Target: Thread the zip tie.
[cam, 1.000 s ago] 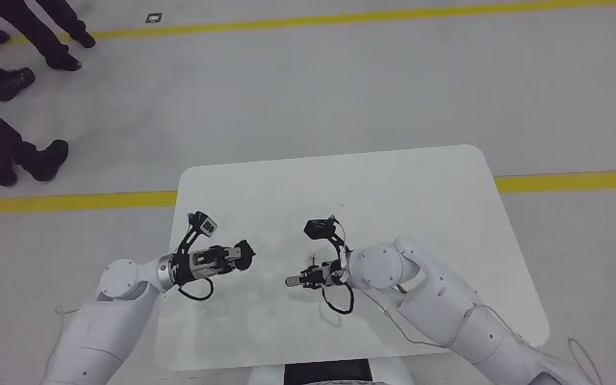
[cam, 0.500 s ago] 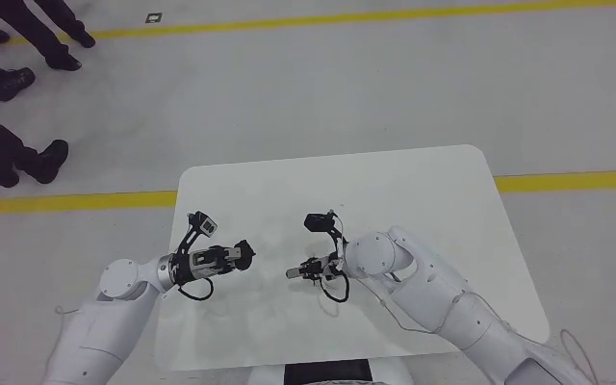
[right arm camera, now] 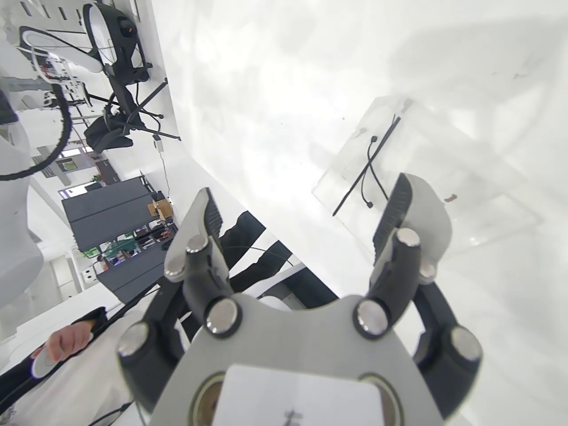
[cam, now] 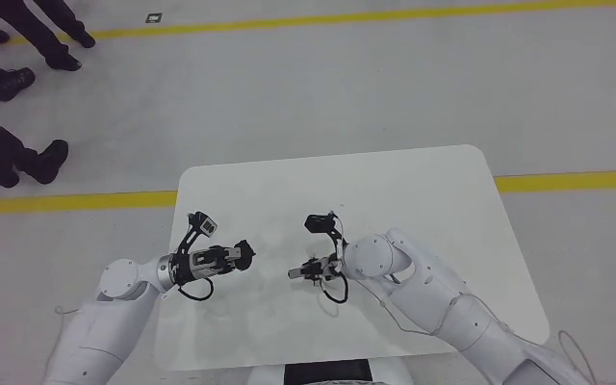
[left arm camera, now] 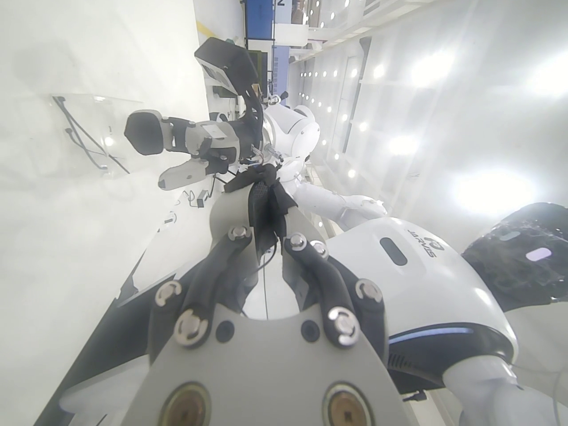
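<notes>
Currently I have both grippers over the near-left part of the table [cam: 404, 192], tips facing each other with a small gap between them. The right gripper [right arm camera: 306, 201] is spread wide, nothing between its fingers [right arm camera: 399, 199]. From the left wrist I see it [left arm camera: 153, 155] just beside a clear tray [left arm camera: 120, 112] lying flat on the table.

Two black zip ties [right arm camera: 370, 166] lie crossed inside that tray [right arm camera: 443, 166], toward one corner, apart from both grippers. The same ties [left arm camera: 77, 132] show from the left wrist.

The left gripper [left arm camera: 262, 183] is pressed together. Something dark sits at its tips, and I cannot tell whether it is a tie. From above, it [cam: 245, 254] sits inside the left edge, with the right gripper [cam: 292, 275] closer to the near edge. Open table runs to the far and right edges.
</notes>
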